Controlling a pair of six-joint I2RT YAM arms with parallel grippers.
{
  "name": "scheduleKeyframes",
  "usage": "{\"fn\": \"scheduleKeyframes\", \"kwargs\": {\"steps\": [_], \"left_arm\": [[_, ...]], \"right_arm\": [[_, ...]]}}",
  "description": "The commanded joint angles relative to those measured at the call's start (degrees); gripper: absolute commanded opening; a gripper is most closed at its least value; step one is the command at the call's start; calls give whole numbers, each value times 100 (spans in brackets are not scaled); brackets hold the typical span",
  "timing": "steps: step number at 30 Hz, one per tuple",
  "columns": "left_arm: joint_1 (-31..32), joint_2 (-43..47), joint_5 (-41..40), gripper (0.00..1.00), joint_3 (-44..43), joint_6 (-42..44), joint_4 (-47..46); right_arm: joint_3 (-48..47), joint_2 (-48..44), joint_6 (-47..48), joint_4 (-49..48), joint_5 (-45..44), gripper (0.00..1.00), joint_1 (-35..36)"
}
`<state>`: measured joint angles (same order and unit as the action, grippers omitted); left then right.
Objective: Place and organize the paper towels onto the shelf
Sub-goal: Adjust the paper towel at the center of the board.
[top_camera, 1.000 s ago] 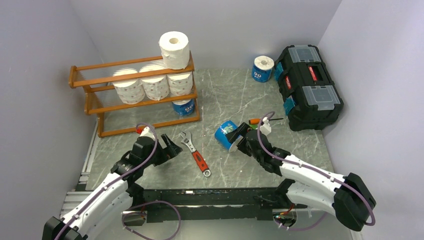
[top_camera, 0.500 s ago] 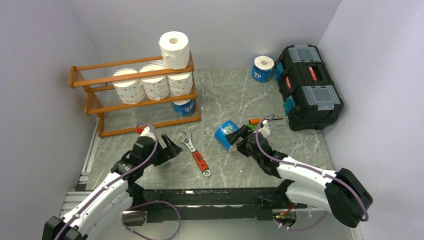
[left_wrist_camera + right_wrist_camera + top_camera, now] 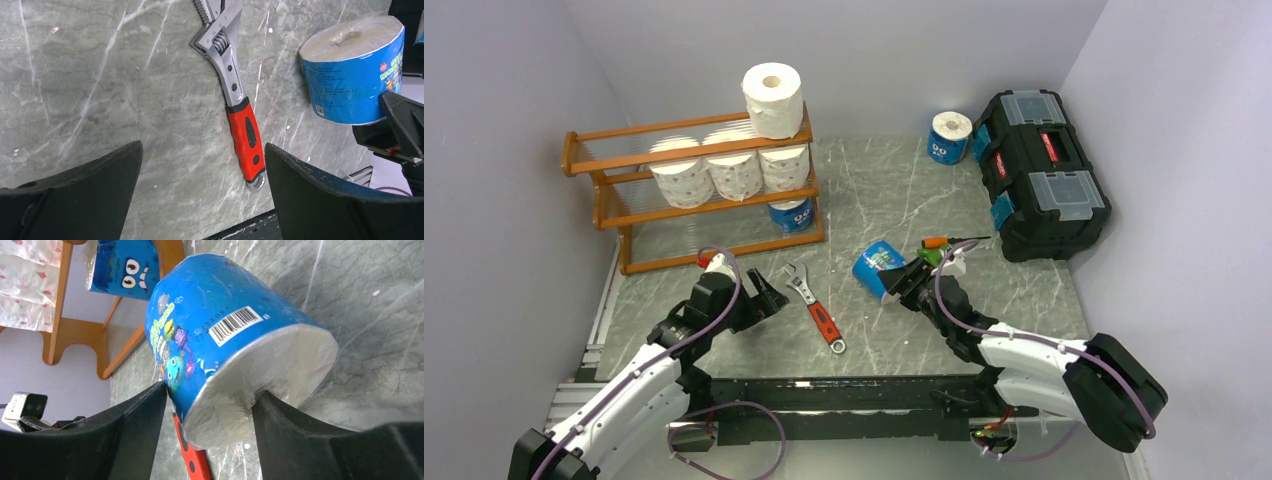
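Grey marbled tabletop [image 3: 874, 190], boxed in by pale lilac walls. Near its middle, tipped on its side: fat blue-wrapped paper towel roll with cartoon print and a barcode [image 3: 879, 268], flat end facing the right arm. Lies on the surface between the two black fingers of the right gripper [image 3: 902, 282], one finger close against the wrapper's side, the other in front of the flat end; jaws apart by less than the roll's width, but cannot tell whether pressing or merely alongside.

Farther left, against the wall: orange-brown wooden three-tier shelf with slatted rails [image 3: 724, 252]. On its middle tier, three white rolls with small reddish print [image 3: 734, 170], upright, side by side and touching. On the top tier's right end, one plain white roll [image 3: 773, 100], upright, hollow core showing. On the bottom tier's right end, a second blue-wrapped roll [image 3: 791, 215], below the printed ones. At the far edge, well apart from the shelf, a third blue-wrapped roll [image 3: 950, 137], upright, just beside the black plastic toolbox with teal-blue latches [image 3: 1039, 175].

Between the arms, flat on the tabletop: adjustable wrench with steel head and red-and-black handle [image 3: 816, 307]. Just left of it, left gripper [image 3: 770, 298], fingers spread wide, nothing between them, low over bare surface. Beyond the right gripper, small orange-and-green tool [image 3: 936, 242], too small to identify.
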<state>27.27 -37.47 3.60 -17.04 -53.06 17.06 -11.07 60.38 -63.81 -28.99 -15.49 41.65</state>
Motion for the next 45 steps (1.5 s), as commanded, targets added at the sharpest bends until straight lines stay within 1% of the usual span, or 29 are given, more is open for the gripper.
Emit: {"fn": "scheduleKeyframes", "kwargs": {"steps": [1, 5, 8, 12, 15, 18, 20, 23, 24, 28, 31, 34, 37, 39, 40, 43, 45], "left_arm": [[11, -39, -32, 97, -35, 51, -124], [7, 5, -30, 97, 13, 15, -150], [8, 34, -16, 97, 57, -15, -169], [6, 69, -30, 97, 58, -14, -152], [2, 145, -99, 97, 41, -3, -75], [11, 278, -191, 98, 13, 22, 21], [7, 357, -247, 98, 4, 25, 83], [-2, 450, -264, 98, 53, -18, 87], [-5, 466, -260, 98, 65, -31, 85], [-22, 515, -277, 98, 57, -22, 183], [-29, 595, -337, 98, 18, 13, 331], [-37, 716, -342, 98, 1, 48, 403], [-37, 770, -342, 98, -48, 66, 424], [-37, 734, -343, 98, -80, 81, 403], [-37, 687, -344, 98, -99, 84, 370], [-42, 510, -344, 99, -201, 143, 291], [-38, 394, -322, 99, -289, 191, 255]], "right_arm": [[28, 115, 255, -736, 7, 58, -14], [-108, -117, 453, -342, 10, 48, -7], [-354, -446, 711, 327, -23, 42, 1], [-1007, -758, 1273, 1483, -49, 39, 53], [-1742, -684, 2051, 2389, 129, 39, 137], [-2840, -185, 2884, 3605, 260, 38, 376], [-3589, 298, 3387, 4508, 97, 38, 677], [-4528, 1143, 3962, 5369, -246, 38, 1174], [-4843, 1434, 4097, 5589, -330, 38, 1340], [-5552, 2565, 4472, 6155, -704, 36, 1788], [-6004, 3144, 4670, 6429, -1190, 35, 2178], [-6436, 3594, 4719, 6746, -1630, 36, 2422], [-6667, 3876, 4805, 6918, -1963, 39, 2593], [-6709, 3978, 4821, 6941, -1970, 44, 2651], [-6703, 3977, 4803, 6931, -1917, 50, 2670], [-6590, 3797, 4682, 6818, -1738, 73, 2683], [-6550, 3601, 4600, 6789, -1614, 83, 2679]]}}
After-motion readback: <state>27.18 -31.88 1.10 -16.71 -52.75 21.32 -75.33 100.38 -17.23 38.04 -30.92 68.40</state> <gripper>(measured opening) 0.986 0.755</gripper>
